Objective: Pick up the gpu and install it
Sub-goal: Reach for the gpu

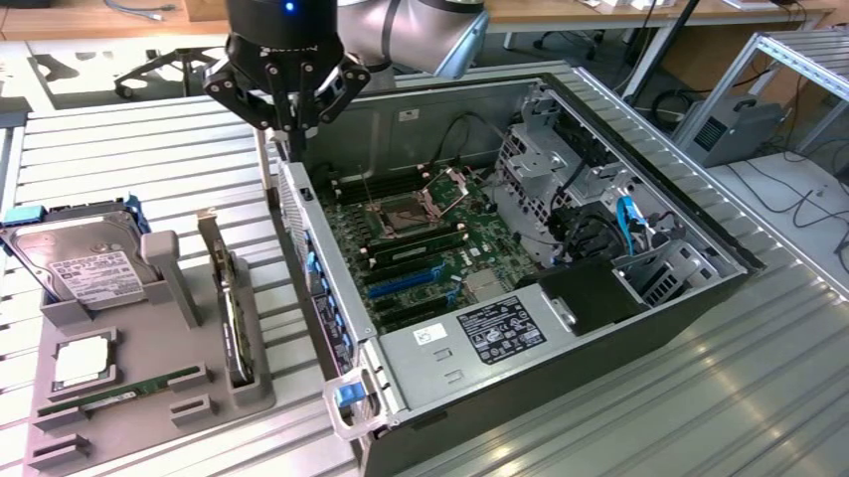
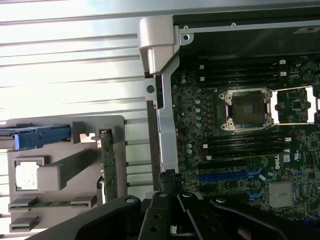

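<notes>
Where it stands, gpu (image 1: pixel 237 320) seemingly parallels case (image 1: pixel 300 238)

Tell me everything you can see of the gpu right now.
The gpu is a slim dark card with a green board edge, standing on its long edge in a slot of the grey holder tray, beside the open computer case. A pale metal bracket stands at one end. Only the tray touches it; the shut gripper hangs apart.

- The arm (image 1: pixel 422 35) is clad in rounded, silver-grey housings.
- A black cylindrical wrist (image 1: pixel 272 22) is marked by a small blue light (image 1: pixel 288 8).
- The gripper (image 1: pixel 293 127) is built of black linkage bars (image 2: pixel 100 217), joined by round silver pivot pins (image 2: pixel 131 200).
</notes>
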Motion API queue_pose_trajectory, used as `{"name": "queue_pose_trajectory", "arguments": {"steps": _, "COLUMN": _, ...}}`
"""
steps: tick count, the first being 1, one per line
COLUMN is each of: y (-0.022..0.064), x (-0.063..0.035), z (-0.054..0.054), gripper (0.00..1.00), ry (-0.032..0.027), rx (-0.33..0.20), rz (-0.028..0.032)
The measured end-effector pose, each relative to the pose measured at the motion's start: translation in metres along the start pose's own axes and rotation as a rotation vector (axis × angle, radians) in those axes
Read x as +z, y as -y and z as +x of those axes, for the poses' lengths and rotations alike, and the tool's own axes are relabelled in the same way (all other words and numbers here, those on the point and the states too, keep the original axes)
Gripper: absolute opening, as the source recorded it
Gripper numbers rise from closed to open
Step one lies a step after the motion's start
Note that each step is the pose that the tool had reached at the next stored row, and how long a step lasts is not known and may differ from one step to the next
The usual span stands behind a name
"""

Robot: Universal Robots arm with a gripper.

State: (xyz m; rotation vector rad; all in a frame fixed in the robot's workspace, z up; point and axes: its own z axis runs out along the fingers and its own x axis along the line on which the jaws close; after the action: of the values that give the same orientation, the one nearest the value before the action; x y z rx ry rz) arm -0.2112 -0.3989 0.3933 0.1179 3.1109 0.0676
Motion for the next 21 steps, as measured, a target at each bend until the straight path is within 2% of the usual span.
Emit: {"name": "queue_pose_trajectory", "arguments": {"steps": 21, "y": 0.0004, "x": -0.0002, "z": 0.0049, "gripper": 0.11, "ry": 0.0000, "rx": 0.000, "rz": 0.0000}}
